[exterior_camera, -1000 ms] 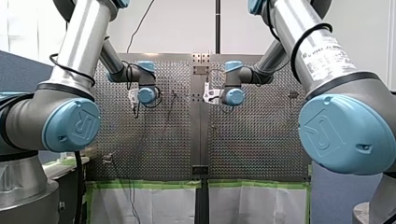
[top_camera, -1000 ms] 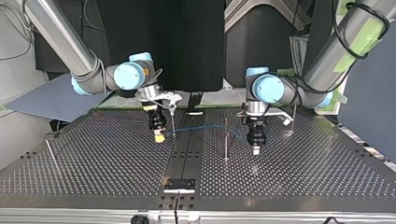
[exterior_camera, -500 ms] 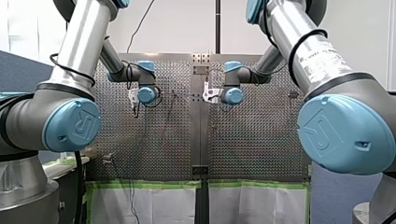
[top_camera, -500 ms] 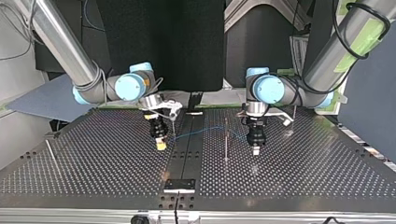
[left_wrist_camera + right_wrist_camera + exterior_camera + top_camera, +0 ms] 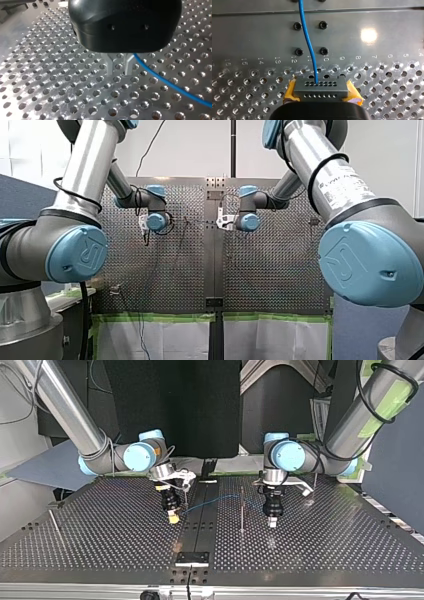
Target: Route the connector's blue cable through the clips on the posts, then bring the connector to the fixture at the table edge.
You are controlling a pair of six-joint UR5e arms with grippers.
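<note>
In the front view, my left arm (image 5: 82, 170) and my right arm (image 5: 340, 180) reach in over the perforated table (image 5: 175, 270) and end on either side of its centre strip. Their wrists hide both sets of jaws here, so I cannot tell their state.

In the top view, my right arm's jaws point down near the table's middle, just beside the centre strip, with yellow pads (image 5: 173, 519) at the tip close to the surface. The blue cable (image 5: 220, 496) runs from there across the strip, past an upright post (image 5: 242, 510), to my left arm's jaws, which hang tip-down just beyond that post. I cannot tell whether the cable sits in a clip. A thinner post (image 5: 185, 494) stands just beside my right arm's jaws. The fixture (image 5: 192, 558), a black block, sits at the middle of the table edge across from the arms, well apart from both sets of jaws.

In the left wrist view, two metal jaws stand parted under a black housing (image 5: 125, 25), with only bare table holes showing between them. The blue cable passes just beside the outer face of one and runs off over the table. These jaws grasp nothing.

In the right wrist view, my right arm's jaws are clenched on the connector (image 5: 321, 87), a dark grey block with two rows of holes, with one yellow pad at each end. The cable leaves a hole in the far row and runs ahead across the smooth strip, between black screws (image 5: 297, 25).
</note>
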